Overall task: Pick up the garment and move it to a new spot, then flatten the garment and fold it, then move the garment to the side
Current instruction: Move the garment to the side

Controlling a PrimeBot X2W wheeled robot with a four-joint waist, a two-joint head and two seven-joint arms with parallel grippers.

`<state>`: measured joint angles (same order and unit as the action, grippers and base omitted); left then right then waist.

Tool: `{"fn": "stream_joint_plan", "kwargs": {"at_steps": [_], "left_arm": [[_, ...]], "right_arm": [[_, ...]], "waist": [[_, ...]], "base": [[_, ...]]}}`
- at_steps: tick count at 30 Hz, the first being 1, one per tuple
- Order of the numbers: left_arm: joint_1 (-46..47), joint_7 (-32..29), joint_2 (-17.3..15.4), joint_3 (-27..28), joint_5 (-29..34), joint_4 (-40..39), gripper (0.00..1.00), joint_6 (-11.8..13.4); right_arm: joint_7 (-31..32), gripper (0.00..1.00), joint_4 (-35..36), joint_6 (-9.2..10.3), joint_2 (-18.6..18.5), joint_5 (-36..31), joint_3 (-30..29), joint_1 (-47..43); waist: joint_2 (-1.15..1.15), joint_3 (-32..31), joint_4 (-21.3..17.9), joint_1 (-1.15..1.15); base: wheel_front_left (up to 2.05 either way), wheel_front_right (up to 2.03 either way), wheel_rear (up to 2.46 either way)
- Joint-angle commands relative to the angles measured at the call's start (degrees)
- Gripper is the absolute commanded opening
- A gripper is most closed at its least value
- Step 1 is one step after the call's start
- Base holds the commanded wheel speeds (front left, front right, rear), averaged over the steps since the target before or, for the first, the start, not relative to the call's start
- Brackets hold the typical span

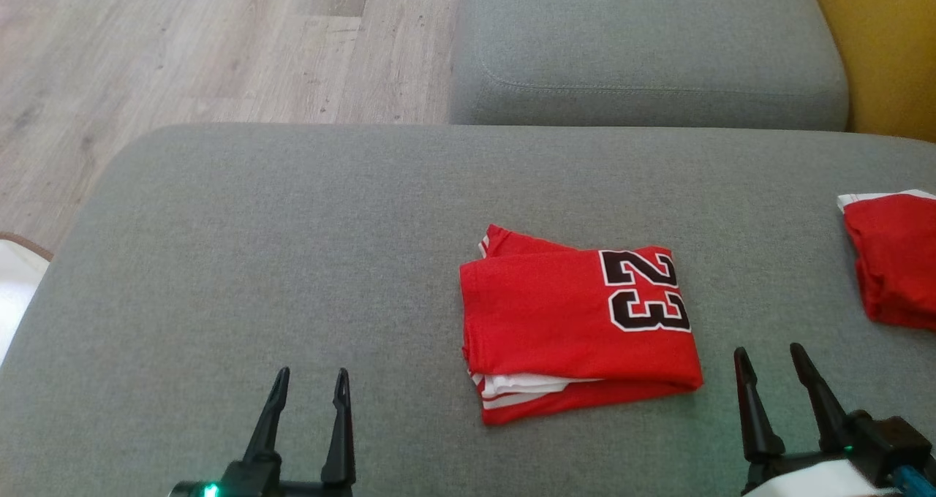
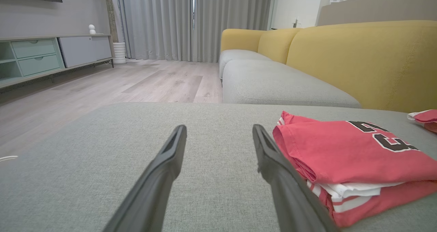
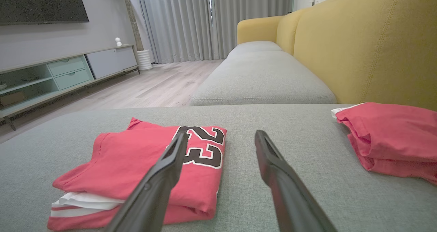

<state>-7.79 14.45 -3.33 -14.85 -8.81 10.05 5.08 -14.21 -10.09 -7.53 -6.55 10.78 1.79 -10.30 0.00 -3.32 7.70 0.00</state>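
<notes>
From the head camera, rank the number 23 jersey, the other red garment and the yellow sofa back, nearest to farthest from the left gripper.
1. number 23 jersey, just right of the left gripper.
2. other red garment, at the far right edge.
3. yellow sofa back, top right corner.

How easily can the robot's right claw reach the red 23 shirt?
Probably yes, easily. The right gripper is open and sits just right of the folded red jersey, with bare grey cushion between them and nothing blocking.
</notes>
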Motion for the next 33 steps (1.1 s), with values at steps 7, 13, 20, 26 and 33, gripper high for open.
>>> {"fn": "stream_joint_plan", "kwargs": {"at_steps": [7, 13, 20, 26, 33], "left_arm": [[2.06, 0.55, 0.36, 1.60, 0.90, -1.72, 1.00, -0.27], [2.75, 0.55, 0.39, 0.99, 1.65, -2.19, 1.00, -0.27], [3.77, 0.55, 0.42, -0.68, 1.60, -1.33, 1.00, -0.41], [5.37, 0.55, 0.44, -1.99, 1.21, -0.98, 1.00, -0.11], [6.80, 0.55, 0.45, -3.56, 0.33, -0.72, 1.00, 0.34]], "right_arm": [[-0.78, 1.00, 0.40, 0.04, -1.05, 1.93, 1.18, 1.15], [-0.74, 1.00, -4.98, 0.04, -2.75, 5.29, 3.47, 4.45], [6.01, 1.00, -12.69, 0.04, -5.69, 13.20, 5.60, 12.24], [13.74, 1.00, -16.66, 0.04, -7.46, 20.59, 7.65, 18.56], [18.47, 0.29, -19.82, 0.04, -8.41, 24.89, 10.57, 21.61]], "waist": [[0.00, 0.48, 0.79, 0.00], [0.00, 2.43, 1.77, 0.00], [0.00, 5.09, 3.16, 0.00], [0.00, 7.60, 4.04, 0.00], [0.00, 9.25, 4.74, 0.00]], "base": [[0.00, 0.00, 0.00], [0.00, 0.00, 0.00], [0.00, 0.00, 0.00], [0.00, 0.00, 0.00], [0.00, 0.00, 0.00]]}}
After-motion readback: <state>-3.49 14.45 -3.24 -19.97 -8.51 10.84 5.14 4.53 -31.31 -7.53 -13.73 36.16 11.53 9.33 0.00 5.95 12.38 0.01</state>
